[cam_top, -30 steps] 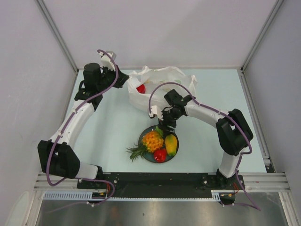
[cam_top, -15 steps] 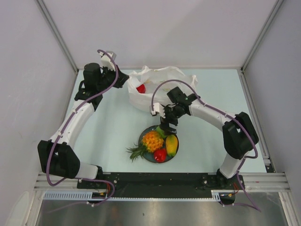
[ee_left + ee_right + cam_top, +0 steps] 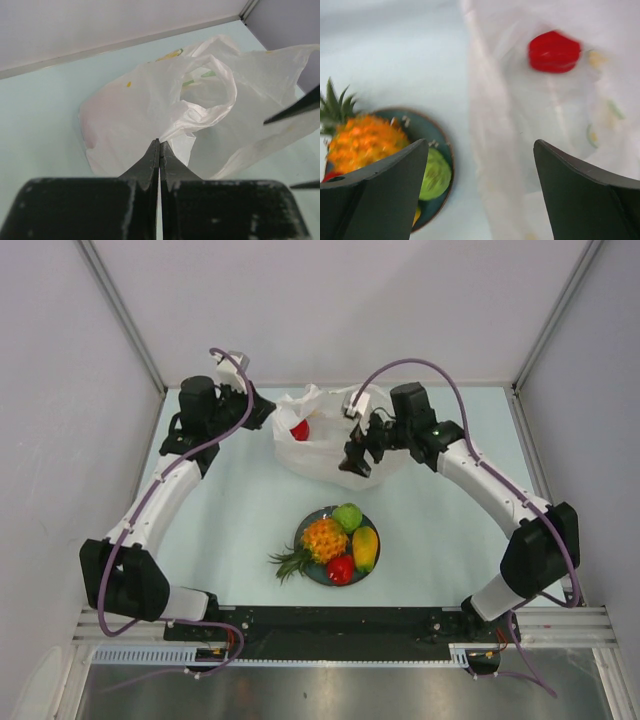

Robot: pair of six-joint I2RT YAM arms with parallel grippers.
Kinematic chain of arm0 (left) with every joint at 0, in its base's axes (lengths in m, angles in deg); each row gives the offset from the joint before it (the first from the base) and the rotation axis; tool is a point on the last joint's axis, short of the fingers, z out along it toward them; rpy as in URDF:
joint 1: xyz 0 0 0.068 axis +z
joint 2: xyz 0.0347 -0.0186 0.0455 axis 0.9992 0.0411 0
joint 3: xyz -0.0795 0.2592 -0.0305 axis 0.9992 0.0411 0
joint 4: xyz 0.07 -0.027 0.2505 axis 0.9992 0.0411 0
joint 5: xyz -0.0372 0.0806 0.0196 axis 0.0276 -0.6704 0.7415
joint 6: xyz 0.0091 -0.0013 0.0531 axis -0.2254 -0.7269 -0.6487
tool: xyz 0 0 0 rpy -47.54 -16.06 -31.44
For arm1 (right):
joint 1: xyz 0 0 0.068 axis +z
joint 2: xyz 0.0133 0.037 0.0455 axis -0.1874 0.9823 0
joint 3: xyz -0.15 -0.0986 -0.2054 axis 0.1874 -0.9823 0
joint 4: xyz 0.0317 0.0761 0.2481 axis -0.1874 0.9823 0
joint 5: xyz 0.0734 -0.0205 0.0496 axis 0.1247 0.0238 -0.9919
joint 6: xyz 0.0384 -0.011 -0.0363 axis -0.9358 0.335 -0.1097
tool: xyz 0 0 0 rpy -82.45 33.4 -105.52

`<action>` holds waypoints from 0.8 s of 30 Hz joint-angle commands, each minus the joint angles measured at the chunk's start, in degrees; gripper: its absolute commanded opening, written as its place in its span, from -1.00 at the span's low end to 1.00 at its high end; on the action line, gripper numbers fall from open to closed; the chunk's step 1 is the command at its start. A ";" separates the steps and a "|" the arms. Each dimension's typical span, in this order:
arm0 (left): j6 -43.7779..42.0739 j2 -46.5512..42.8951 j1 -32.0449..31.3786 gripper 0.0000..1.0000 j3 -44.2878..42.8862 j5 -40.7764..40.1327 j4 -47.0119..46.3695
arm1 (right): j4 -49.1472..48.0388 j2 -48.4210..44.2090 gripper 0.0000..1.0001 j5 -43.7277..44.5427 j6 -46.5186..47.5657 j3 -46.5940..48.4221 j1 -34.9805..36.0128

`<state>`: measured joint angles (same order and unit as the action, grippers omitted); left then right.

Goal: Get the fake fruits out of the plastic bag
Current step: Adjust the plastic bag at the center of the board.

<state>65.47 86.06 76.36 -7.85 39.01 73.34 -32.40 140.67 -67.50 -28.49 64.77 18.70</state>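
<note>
The plastic bag (image 3: 330,440) lies crumpled at the back of the table. One red fake fruit (image 3: 299,429) shows through its open mouth. My left gripper (image 3: 270,412) is shut on the bag's left edge, and the left wrist view shows its tips (image 3: 159,143) pinching the thin film (image 3: 150,100). My right gripper (image 3: 355,462) hangs open and empty over the bag's near side. In the right wrist view, the red fruit (image 3: 554,51) lies inside the bag (image 3: 520,120), ahead of the open gripper (image 3: 480,145).
A dark round plate (image 3: 374,532) sits near the front centre with a pineapple (image 3: 322,540), a green round fruit (image 3: 347,516), a yellow mango (image 3: 365,548) and a red fruit (image 3: 341,569) on it. The right wrist view shows the plate (image 3: 422,131) and green fruit (image 3: 436,175) at lower left.
My right gripper opened over the plate, left the green fruit there, and swung back up to the bag. The left gripper kept its hold on the bag.
</note>
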 commanded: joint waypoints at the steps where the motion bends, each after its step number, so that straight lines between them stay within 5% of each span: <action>1: -2.66 -4.35 -0.31 -0.99 1.83 0.56 0.08 | -13.60 1.20 0.71 2.75 -13.11 3.59 -1.28; 9: -4.24 -10.50 -0.22 -0.99 8.86 -0.23 1.13 | -11.93 9.56 0.36 11.62 -11.89 1.59 4.33; 14: -5.29 -13.58 -0.23 -0.99 14.65 -0.85 2.01 | -14.92 12.02 0.39 15.32 -13.37 -0.71 10.23; 24: -8.29 -19.39 -0.22 -0.99 23.28 -4.63 4.82 | -22.92 18.59 0.49 25.96 -19.60 4.20 7.25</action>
<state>59.11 69.49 76.29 14.03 35.84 77.49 -50.68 155.69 -46.56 -44.03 64.07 28.07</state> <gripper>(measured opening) 0.004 0.727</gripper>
